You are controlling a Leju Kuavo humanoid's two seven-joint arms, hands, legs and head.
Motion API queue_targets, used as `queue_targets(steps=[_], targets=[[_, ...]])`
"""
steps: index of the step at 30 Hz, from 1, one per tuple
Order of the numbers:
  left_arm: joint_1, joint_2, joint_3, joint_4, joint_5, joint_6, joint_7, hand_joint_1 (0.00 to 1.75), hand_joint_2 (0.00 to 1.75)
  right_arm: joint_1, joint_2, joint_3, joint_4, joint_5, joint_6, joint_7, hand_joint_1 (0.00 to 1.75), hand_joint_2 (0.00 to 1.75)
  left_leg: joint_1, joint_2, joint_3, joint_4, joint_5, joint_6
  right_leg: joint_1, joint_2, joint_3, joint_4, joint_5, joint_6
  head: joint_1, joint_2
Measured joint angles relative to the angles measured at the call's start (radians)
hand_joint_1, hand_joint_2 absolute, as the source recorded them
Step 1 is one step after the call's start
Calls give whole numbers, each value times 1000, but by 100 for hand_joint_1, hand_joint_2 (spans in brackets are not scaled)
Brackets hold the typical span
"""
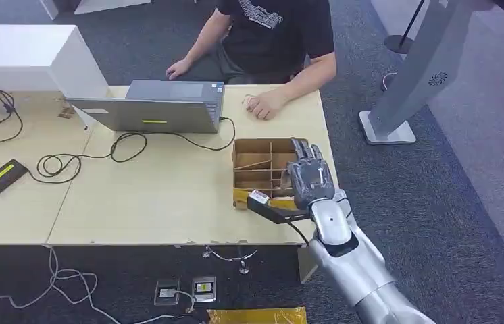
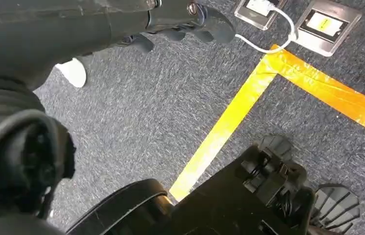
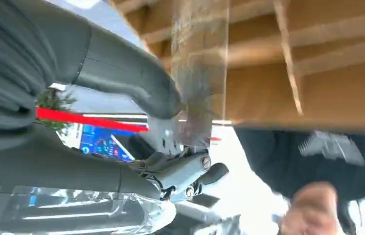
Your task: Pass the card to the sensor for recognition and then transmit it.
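Over the cardboard box (image 1: 263, 165), right hand (image 1: 310, 179) pinching a card (image 3: 199, 73)

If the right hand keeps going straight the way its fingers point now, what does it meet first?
Probably the cardboard divider box. The right hand points away from the robot over the box's near right part, and the right wrist view shows cardboard partitions just ahead. Farther on lies a person's hand. Height above the box is unclear.

Your robot's silver right arm (image 1: 361, 270), rounded metallic wrist, dark grey right hand (image 1: 310, 179) with pale screws, left hand (image 2: 190, 22) dark grey, ribbed cover
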Motion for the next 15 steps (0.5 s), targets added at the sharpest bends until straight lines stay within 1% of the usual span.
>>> queue_targets(steps=[4, 9, 11, 13, 15], targets=[[0, 0, 0, 0, -7, -1, 0, 0, 0, -8, -1, -10, -121, -5, 18, -8, 175, 175, 0, 0, 0, 0, 0, 0, 0, 0, 0, 0, 0, 0, 0, 0], [0, 0, 0, 0, -9, -2, -3, 0, 0, -17, -3, -38, -295, -24, 16, -30, 175, 175, 0, 0, 0, 0, 0, 0, 0, 0, 0, 0, 0, 0, 0, 0], [0, 0, 0, 0, -11, -6, -3, 0, 0, -26, -3, -49, -336, -40, 13, -39, 175, 175, 0, 0, 0, 0, 0, 0, 0, 0, 0, 0, 0, 0, 0, 0], [0, 0, 0, 0, -18, -15, -3, 0, 0, -34, -3, -59, -366, -83, 13, -52, 175, 175, 0, 0, 0, 0, 0, 0, 0, 0, 0, 0, 0, 0, 0, 0], [-1, -2, 0, 0, -30, -19, -4, 0, 0, -41, 0, -74, -371, -169, 7, -78, 175, 175, 0, 0, 0, 0, 0, 0, 0, 0, 0, 0, 0, 0, 0, 0]])
